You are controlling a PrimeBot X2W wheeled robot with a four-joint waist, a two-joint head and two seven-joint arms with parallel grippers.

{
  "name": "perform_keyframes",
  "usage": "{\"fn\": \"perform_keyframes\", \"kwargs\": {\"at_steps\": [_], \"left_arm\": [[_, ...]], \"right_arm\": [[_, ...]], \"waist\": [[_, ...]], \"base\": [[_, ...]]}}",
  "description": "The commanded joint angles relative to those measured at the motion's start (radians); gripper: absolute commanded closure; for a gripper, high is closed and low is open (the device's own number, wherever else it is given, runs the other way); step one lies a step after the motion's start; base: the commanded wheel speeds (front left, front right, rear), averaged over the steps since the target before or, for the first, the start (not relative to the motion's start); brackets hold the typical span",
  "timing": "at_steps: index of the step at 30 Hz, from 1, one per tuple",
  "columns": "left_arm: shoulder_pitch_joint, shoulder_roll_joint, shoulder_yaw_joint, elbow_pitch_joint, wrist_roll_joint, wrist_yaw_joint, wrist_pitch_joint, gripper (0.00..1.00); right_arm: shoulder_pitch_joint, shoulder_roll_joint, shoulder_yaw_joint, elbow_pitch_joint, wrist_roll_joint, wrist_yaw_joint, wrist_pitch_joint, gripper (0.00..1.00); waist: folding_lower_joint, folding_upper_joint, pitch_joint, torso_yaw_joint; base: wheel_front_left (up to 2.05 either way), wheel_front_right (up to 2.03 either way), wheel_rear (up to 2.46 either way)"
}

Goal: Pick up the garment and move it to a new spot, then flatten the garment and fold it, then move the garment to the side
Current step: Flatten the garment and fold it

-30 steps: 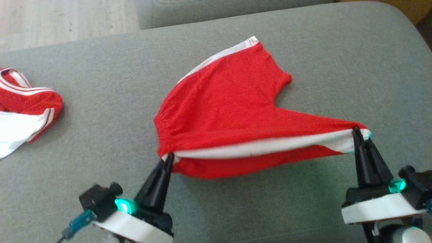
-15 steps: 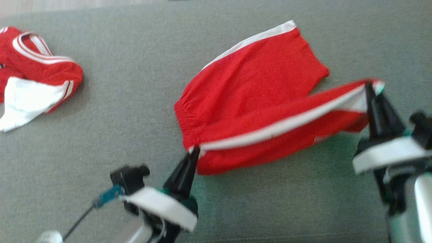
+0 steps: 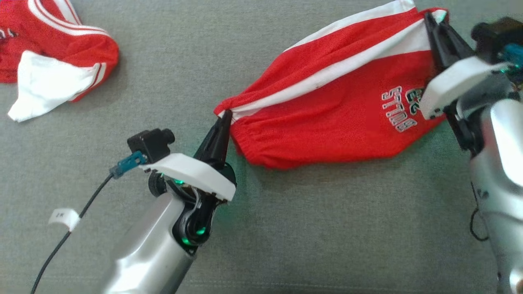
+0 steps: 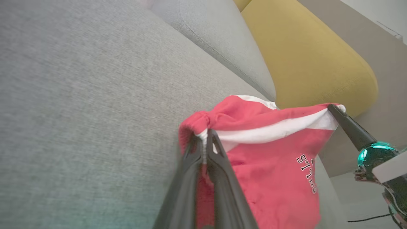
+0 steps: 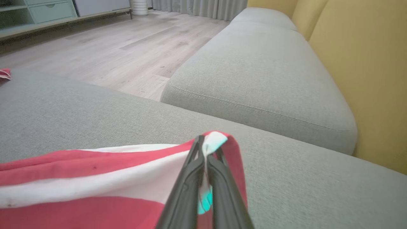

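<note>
Head view: my left hand [image 3: 225,116] is clenched on the waistband corner of the red shorts [image 3: 327,122]. Its fingertips pinch the white side stripe [image 3: 347,67] where it meets the gathered elastic. My right hand [image 3: 430,19] is clenched on the far end of the same stripe, at the leg hem, near the top right of that view. The shorts hang stretched between the two hands. The stripe runs taut along the upper part, and the red cloth sags below it, with white lettering [image 3: 398,109] toward the right end. They sit right of centre in that view, over the grey sofa seat [image 3: 286,228]. I cannot tell whether the lower edge touches the seat; a shadow lies on the fabric beneath it.

A second red and white garment [image 3: 61,53] lies crumpled on the seat at the upper left, well apart from the shorts.

Left wrist view: both fingers are pressed together, with the end of the stripe nipped at their tips. The right hand's fingers grasp the opposite corner at the right of that view. A yellow cushion [image 4: 311,60] stands behind the seat.

Right wrist view: the fingers are closed on a fold of white and red cloth. Beyond them are a second grey seat [image 5: 260,73] and a pale wooden floor [image 5: 127,41].
</note>
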Motion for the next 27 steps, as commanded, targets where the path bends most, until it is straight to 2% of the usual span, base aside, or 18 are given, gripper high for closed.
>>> {"fn": "perform_keyframes", "kwargs": {"at_steps": [1, 9, 20, 21, 22, 23, 24, 25, 27], "left_arm": [[-0.041, 0.002, 0.039, -0.008, -0.005, -0.007, -0.012, 1.00], [-0.110, -0.033, 0.031, 0.074, -0.003, -0.028, -0.020, 1.00], [-0.196, -0.076, -0.020, 0.075, 0.011, -0.027, -0.013, 1.00], [-0.201, -0.078, -0.027, 0.072, 0.015, -0.025, -0.012, 1.00], [-0.204, -0.080, -0.033, 0.069, 0.018, -0.022, -0.013, 0.87], [-0.207, -0.081, -0.039, 0.066, 0.024, -0.016, -0.014, 0.59], [-0.208, -0.082, -0.047, 0.065, 0.033, -0.011, -0.016, 0.27], [-0.208, -0.082, -0.054, 0.061, 0.041, -0.007, -0.018, 0.00], [-0.203, -0.082, -0.063, 0.041, 0.045, -0.004, -0.017, 0.00]], "right_arm": [[-0.041, -0.014, 0.026, 0.003, -0.001, 0.008, -0.015, 1.00], [-0.220, -0.021, 0.064, 0.257, -0.004, 0.008, -0.049, 1.00], [-0.405, -0.050, 0.143, 0.525, 0.032, 0.008, -0.092, 1.00], [-0.414, -0.049, 0.152, 0.542, 0.044, 0.008, -0.094, 0.95], [-0.423, -0.049, 0.159, 0.558, 0.054, 0.008, -0.097, 0.69], [-0.431, -0.050, 0.167, 0.571, 0.061, 0.008, -0.104, 0.43], [-0.434, -0.050, 0.181, 0.580, 0.070, 0.008, -0.117, 0.00], [-0.437, -0.049, 0.192, 0.590, 0.083, 0.008, -0.125, 0.00], [-0.448, -0.053, 0.222, 0.613, 0.091, 0.008, -0.129, 0.00]], "waist": [[-0.0003, 0.0000, 0.006, 0.010], [-0.0003, 0.0000, 0.027, 0.037], [-0.0003, 0.0000, 0.074, 0.091], [-0.0003, 0.0000, 0.076, 0.093], [-0.0003, 0.0000, 0.077, 0.094], [-0.0003, 0.0000, 0.078, 0.095], [-0.0003, 0.0000, 0.075, 0.098], [-0.0003, 0.0000, 0.073, 0.098], [-0.0003, 0.0000, 0.074, 0.094]], "base": [[0.00, 0.00, 0.00], [0.00, 0.00, 0.00], [0.00, 0.00, 0.00], [0.00, 0.00, 0.00], [0.00, 0.00, 0.00], [0.00, 0.00, 0.00], [0.00, 0.00, 0.00], [0.00, 0.00, 0.00], [0.00, 0.00, 0.00]]}}
